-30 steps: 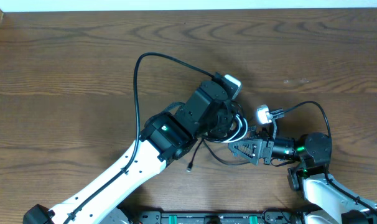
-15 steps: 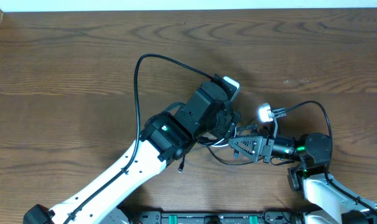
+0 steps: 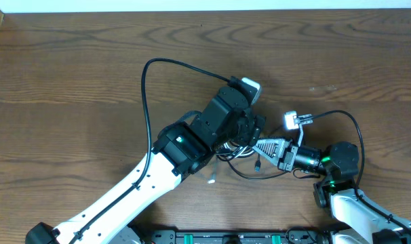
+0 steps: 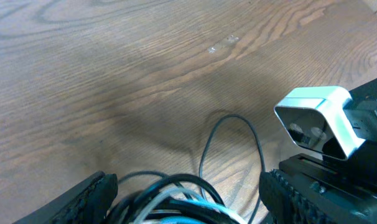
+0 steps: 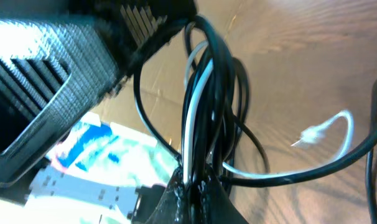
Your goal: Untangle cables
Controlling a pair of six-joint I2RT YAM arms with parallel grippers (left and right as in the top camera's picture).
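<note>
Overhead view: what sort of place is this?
Probably a robotics lab bench: a wood-grain table, the left arm and right arm reaching in from its near edge, and tangled cables between them.

Left arm: we stretch it diagonally, wrist bent downward.
Left gripper: our fingers spread wide.
Right gripper: we pinch the cables, tips just beside our left gripper.

No legible text, brand, number or sign appears in the overhead, left wrist or right wrist views. A blurred white-and-blue patch in the right wrist view shows no readable characters.
</note>
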